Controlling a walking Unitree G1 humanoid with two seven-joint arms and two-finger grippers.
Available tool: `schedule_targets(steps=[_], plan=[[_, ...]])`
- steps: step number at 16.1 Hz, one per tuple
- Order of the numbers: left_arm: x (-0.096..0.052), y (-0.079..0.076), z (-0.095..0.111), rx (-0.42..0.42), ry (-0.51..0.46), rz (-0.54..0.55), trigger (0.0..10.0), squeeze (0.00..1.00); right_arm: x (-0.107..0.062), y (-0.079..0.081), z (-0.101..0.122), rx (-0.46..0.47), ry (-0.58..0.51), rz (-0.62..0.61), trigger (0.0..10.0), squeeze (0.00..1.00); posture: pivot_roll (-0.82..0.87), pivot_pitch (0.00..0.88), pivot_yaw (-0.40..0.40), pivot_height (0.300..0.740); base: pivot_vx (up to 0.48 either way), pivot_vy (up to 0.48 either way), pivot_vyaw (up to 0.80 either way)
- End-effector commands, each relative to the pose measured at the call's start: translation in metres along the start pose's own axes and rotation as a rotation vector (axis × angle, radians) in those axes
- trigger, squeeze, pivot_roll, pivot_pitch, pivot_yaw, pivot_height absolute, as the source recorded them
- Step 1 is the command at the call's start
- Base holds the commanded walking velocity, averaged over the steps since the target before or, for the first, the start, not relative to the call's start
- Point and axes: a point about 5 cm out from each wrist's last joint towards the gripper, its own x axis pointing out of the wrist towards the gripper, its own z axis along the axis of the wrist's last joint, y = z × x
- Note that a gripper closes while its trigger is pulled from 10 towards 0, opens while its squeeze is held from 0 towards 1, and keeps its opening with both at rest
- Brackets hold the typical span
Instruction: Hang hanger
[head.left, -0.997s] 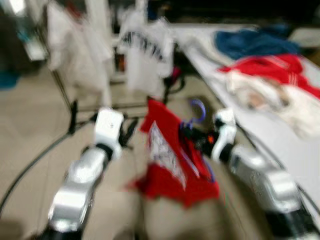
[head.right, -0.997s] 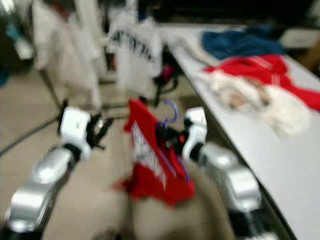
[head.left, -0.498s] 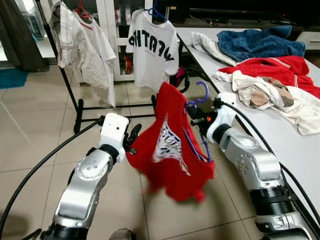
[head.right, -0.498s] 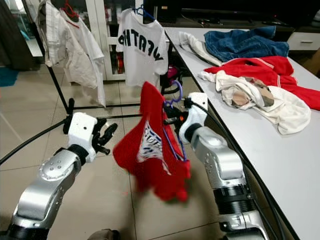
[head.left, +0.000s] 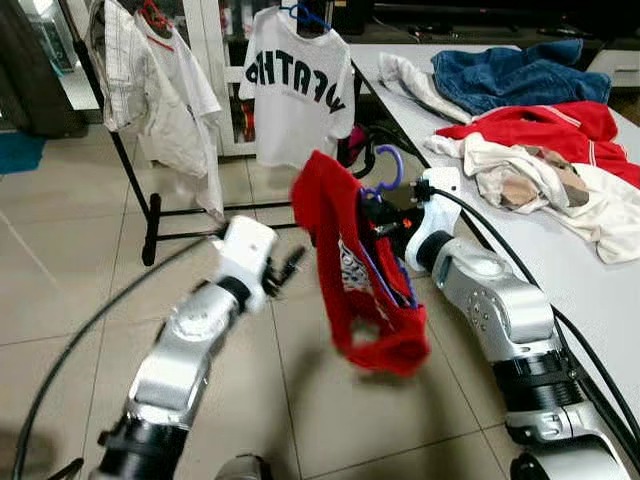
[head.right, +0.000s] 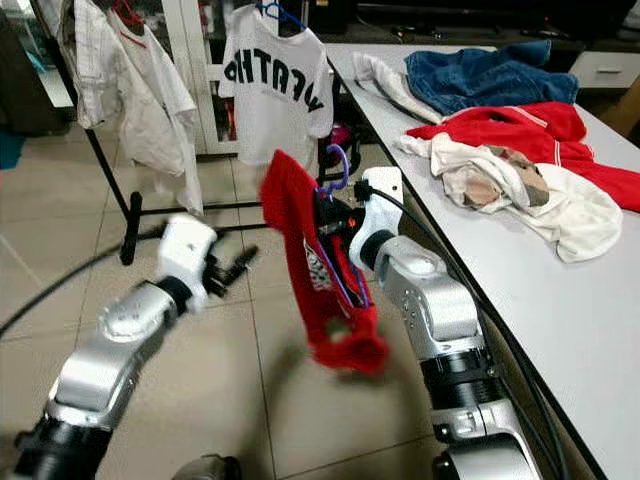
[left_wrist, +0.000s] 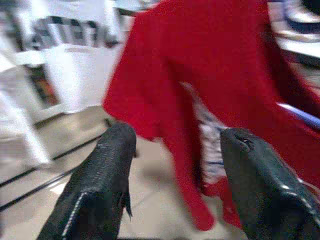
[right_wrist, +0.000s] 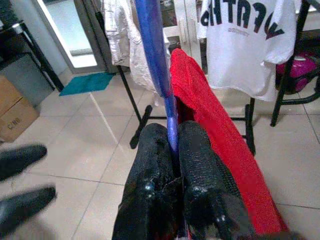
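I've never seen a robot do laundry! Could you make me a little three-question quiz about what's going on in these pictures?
1. True or false: the right claw is shut on the purple hanger.
2. What colour is the shirt draped on that hanger?
3. The left claw is: A) gripping the shirt B) open, beside the shirt C) resting on the table.

Key: 1 true; 2 red; 3 B.

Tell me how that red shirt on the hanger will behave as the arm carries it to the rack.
The red shirt is probably floppy and likely to swing: it hangs in loose, bunched folds. It may slide askew, since it sits lopsided on the purple hanger. The hanger itself looks stiff, pinched in the right claw; the left claw is open beside the cloth.
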Motion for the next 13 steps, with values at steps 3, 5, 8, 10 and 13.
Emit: schedule_targets(steps=[3, 5, 8, 10, 13], plan=[[0.009, 0.011, 0.016, -0.015, -0.093, 0.042, 10.0, 0.0, -0.008, 0.016, 0.01, 0.006, -0.039, 0.179, 10.0, 0.0, 0.0, 0.0, -0.069, 0.74, 0.0, 0.0, 0.0], [0.003, 0.023, 0.021, 0.008, -0.141, 0.027, 10.0, 0.0, -0.016, 0.016, 0.011, -0.004, -0.038, 0.268, 10.0, 0.0, -0.01, 0.0, -0.069, 0.74, 0.0, 0.0, 0.0], [-0.036, 0.084, 0.03, 0.103, -0.202, 0.002, 10.0, 0.0, -0.041, -0.006, 0.018, -0.081, -0.013, 0.397, 10.0, 0.0, 0.01, 0.0, -0.076, 0.74, 0.0, 0.0, 0.0], [-0.052, 0.102, 0.036, 0.171, -0.182, -0.065, 10.0, 0.0, -0.047, -0.018, 0.024, -0.142, 0.005, 0.416, 10.0, 0.0, 0.02, 0.0, -0.081, 0.74, 0.0, 0.0, 0.0], [-0.066, 0.105, 0.031, 0.251, -0.101, -0.258, 10.0, 0.0, -0.055, -0.024, 0.035, -0.192, 0.0, 0.498, 10.0, 0.0, 0.03, 0.0, -0.076, 0.74, 0.0, 0.0, 0.0]])
